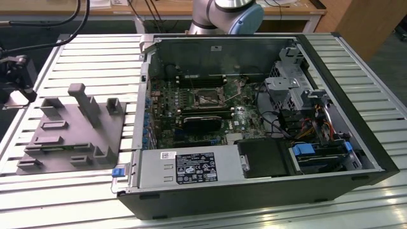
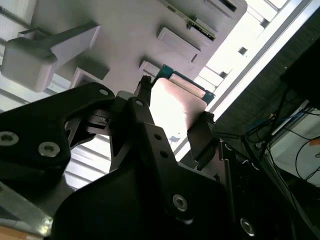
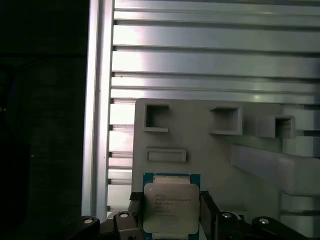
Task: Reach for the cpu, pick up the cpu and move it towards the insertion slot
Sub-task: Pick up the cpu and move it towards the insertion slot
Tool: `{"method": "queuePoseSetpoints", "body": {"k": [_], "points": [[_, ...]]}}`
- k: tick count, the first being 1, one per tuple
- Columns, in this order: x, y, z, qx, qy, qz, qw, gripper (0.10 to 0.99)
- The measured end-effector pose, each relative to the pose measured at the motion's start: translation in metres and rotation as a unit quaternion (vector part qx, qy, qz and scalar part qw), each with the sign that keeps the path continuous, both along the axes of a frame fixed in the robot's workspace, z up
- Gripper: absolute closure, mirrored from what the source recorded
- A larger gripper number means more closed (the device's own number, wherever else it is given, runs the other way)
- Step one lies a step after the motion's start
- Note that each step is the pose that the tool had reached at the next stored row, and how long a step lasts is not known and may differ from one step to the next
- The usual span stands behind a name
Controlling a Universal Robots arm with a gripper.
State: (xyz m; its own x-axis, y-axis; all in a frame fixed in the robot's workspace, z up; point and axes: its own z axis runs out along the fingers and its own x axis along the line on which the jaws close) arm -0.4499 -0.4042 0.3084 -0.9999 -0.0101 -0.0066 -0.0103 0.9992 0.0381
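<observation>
The cpu (image 3: 170, 204) is a small square chip with a silvery top and a teal-edged rim. It sits between the two black fingers (image 3: 207, 209) of my gripper (image 3: 170, 212), which is shut on its opposite sides. The second wrist view shows the same chip (image 2: 176, 104), washed out by glare, between the fingers (image 2: 201, 134), held well above the grey fixture plate (image 2: 125, 35). In the exterior view my gripper (image 1: 18, 78) hangs at the far left, over the fixture's left edge. The insertion slot (image 1: 207, 98), a square socket with a metal frame, lies inside the open computer case, near the exterior view's middle.
The grey fixture plate (image 1: 70, 129), with upright blocks and a tall post (image 1: 86, 102), lies on the slatted metal table (image 1: 76, 52). The open case's left wall (image 1: 141, 95) stands between fixture and motherboard. A long black card (image 1: 203, 123) sits below the socket. Cables and drive cages (image 1: 305, 109) fill the case's right side.
</observation>
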Motion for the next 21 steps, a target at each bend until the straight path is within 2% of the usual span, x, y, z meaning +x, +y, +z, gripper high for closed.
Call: {"method": "queuePoseSetpoints", "body": {"k": [21], "points": [[0.0000,0.0000,0.0709,0.0000,-0.0025,0.000,1.0000,0.545]]}}
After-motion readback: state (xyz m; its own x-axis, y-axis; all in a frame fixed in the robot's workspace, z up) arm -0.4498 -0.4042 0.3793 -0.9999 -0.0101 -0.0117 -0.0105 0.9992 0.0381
